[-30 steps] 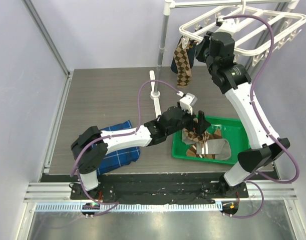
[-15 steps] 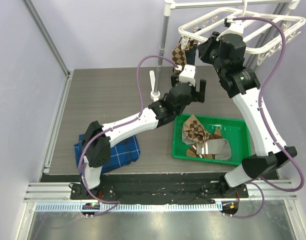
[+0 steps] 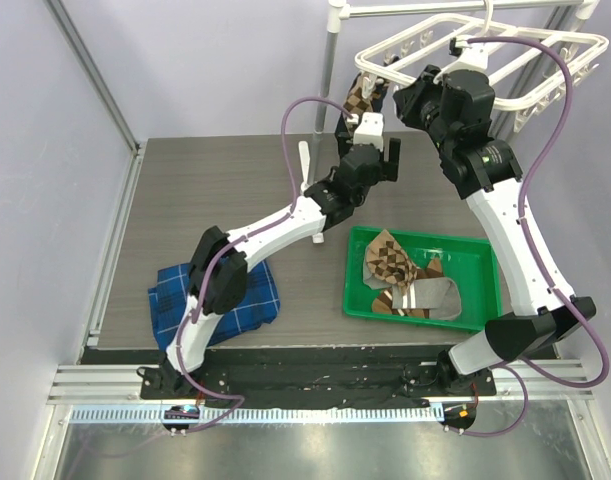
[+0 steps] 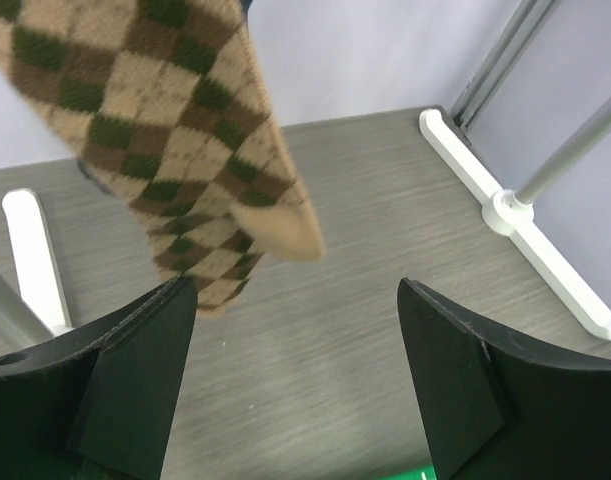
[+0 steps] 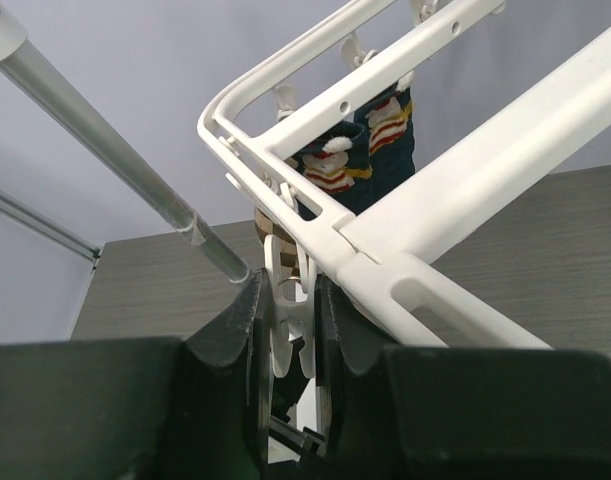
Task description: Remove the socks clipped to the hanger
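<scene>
The white hanger (image 3: 525, 70) hangs at the back right. A brown argyle sock (image 3: 359, 98) hangs from its left end, and shows large in the left wrist view (image 4: 175, 140). A dark navy sock (image 5: 365, 150) is clipped further along the frame. My right gripper (image 5: 288, 330) is raised under the hanger's left corner, shut on a white clip (image 5: 285, 300). My left gripper (image 3: 385, 160) is open and empty, raised just below the argyle sock's toe; its fingers (image 4: 135, 380) stand wide apart. An argyle sock (image 3: 390, 258) and a grey banded sock (image 3: 430, 297) lie in the green tray (image 3: 485, 255).
A folded blue plaid cloth (image 3: 220, 300) lies at the front left. An upright metal pole (image 3: 328, 70) with a white foot (image 3: 307, 170) stands at the back middle. A second pole foot (image 4: 525, 220) shows to the right in the left wrist view.
My left gripper has let go of an argyle sock in the tray and risen to the back, up under the hanging argyle sock. My right gripper shifted slightly on the hanger's corner.
</scene>
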{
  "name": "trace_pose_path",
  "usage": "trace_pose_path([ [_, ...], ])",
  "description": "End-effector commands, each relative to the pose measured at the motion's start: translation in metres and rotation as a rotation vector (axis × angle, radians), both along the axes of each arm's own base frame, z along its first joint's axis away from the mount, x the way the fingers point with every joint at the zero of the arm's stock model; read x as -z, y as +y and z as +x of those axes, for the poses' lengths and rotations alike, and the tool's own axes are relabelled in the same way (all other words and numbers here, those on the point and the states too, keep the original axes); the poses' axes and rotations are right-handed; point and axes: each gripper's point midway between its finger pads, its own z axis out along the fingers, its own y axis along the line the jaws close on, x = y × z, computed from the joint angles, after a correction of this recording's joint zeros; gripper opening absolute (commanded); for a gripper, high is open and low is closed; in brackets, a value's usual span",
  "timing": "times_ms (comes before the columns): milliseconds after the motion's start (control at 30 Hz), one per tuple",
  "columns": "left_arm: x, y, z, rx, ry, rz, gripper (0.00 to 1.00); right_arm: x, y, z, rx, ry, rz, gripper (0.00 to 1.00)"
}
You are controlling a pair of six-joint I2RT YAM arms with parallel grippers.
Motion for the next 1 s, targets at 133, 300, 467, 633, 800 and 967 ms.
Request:
trace_pose_path([
  [133,-0.036,0.002,0.033,-0.05,-0.093,-0.042,0.8,-0.032,-0.003,-0.013,-0.022,-0.09,0.043,0.01],
  [300,-0.03,0.019,0.045,-0.113,-0.071,-0.087,0.51,-0.034,-0.002,-0.017,-0.036,-0.095,0.042,0.01],
  [467,-0.038,0.024,0.033,-0.069,-0.092,-0.122,0.17,-0.035,-0.002,-0.023,-0.065,-0.103,0.025,0.09],
  [633,-0.054,0.021,0.008,0.049,-0.094,-0.173,0.0,-0.036,-0.013,-0.035,-0.064,-0.115,0.007,0.37],
  [800,-0.067,0.028,-0.02,0.141,-0.093,-0.205,0.0,-0.035,-0.024,-0.051,-0.074,-0.101,0.003,0.47],
  [967,-0.07,0.029,-0.044,0.238,-0.093,-0.22,0.0,-0.026,-0.04,-0.06,-0.03,-0.047,-0.011,0.51],
])
